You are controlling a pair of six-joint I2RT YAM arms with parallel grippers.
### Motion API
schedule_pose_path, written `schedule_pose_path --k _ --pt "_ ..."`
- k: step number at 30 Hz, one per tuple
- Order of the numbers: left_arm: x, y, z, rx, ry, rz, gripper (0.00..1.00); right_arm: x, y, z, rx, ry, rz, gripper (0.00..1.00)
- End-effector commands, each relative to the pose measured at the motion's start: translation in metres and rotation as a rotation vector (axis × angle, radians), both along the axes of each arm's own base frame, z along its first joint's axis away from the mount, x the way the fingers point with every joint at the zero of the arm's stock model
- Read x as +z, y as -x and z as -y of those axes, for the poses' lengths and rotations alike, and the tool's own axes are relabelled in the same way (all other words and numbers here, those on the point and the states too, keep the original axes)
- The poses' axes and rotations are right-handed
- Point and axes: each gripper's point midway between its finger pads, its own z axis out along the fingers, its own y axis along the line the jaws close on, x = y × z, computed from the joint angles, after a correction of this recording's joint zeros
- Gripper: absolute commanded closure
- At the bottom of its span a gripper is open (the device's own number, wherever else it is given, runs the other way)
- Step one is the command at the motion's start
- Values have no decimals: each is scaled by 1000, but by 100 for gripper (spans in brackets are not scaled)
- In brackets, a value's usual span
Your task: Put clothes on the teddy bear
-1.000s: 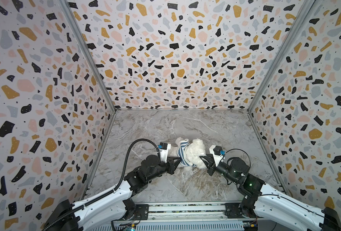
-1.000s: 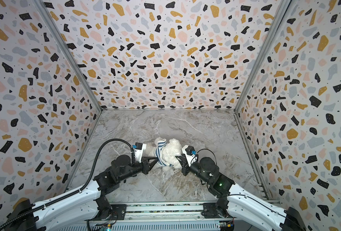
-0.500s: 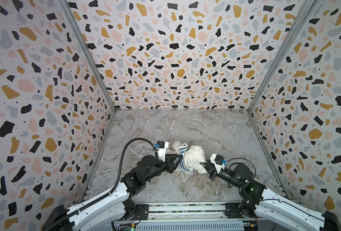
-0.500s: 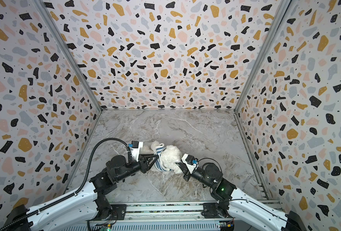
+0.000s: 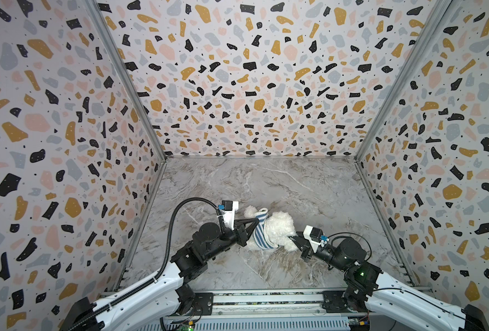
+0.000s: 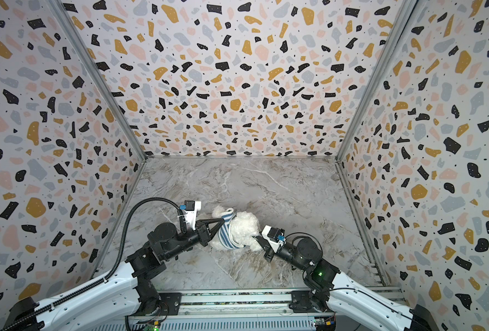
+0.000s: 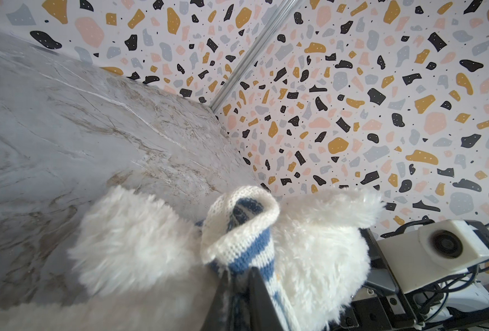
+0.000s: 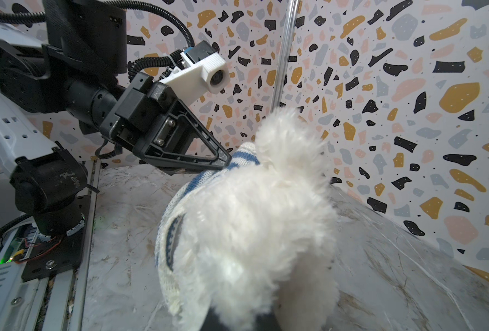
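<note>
**Item 1: teddy bear (image 5: 279, 227).** White fluffy plush. It is lying on the marble tabletop (image 5: 266, 183), directly between the two end effectors and touching both. In both top views, bare fur is showing on the half nearer the right gripper, and one fluffy part is sticking out just beyond the left gripper's tip.

**Item 2: striped shirt (image 5: 262, 233).** Blue-and-white knit with white edging. It is wrapping the half of the teddy bear nearer the left gripper. In the left wrist view, a rolled white-edged opening of the knit is standing up just past the fingertips, with fur bulging on either side of it.

**Item 3: left gripper (image 5: 255, 220).** The jaws are drawn narrow and are pinching a fold of the striped shirt. In the left wrist view the dark fingers (image 7: 263, 306) are showing knit fabric trapped between them. In the right wrist view the tip is pressing into the shirt's upper edge, just beside a raised furry part.

**Item 4: right gripper (image 5: 292, 238).** The jaws are drawn together and are gripping the teddy bear's fur at the end away from the striped shirt. In the right wrist view, fur is spilling over the fingertips and hiding most of them.

**Item 5: terrazzo walls (image 5: 237, 86).** Speckled panels are enclosing the tabletop on three sides, well apart from both grippers.
</note>
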Motion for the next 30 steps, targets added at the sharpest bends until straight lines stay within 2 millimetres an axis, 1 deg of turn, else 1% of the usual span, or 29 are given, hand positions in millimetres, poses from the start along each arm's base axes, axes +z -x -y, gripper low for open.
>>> schedule_pose_path --k 1,4,9,12,16,18,20,21,22,24,25,26,30 --pt "16 -2 -2 7 43 44 95 31 5 3 5 -81 76 100" --pt "16 -4 -5 29 31 46 100 30 4 4 -2 -78 76 100" --pt "0 -19 -24 136 -38 -1 100 28 0 7 -29 -72 64 100" --pt "0 -22 -30 166 -40 5 100 26 -1 6 -31 -68 57 100" --pt "8 -17 -19 93 -20 34 100 27 -2 4 -28 -62 52 100" --pt "7 -15 -12 58 -34 38 100 27 -5 3 -34 -60 38 100" --pt "8 -13 -5 18 -49 47 93 28 -10 2 -54 -57 14 100" --pt "8 -13 -4 13 -57 49 87 29 -14 3 -74 -61 -5 100" --pt "7 -14 -4 15 -69 54 79 28 -19 3 -97 -60 -28 100" --pt "4 -17 -8 41 -104 64 63 28 -27 4 -138 -59 -80 100" --pt "-5 -19 -13 63 -150 49 58 28 -32 4 -159 -58 -113 100" --pt "-10 -21 -18 88 -182 49 52 27 -36 4 -178 -59 -147 100" --pt "-20 -23 -28 136 -250 64 33 20 -54 6 -273 -58 -298 100"
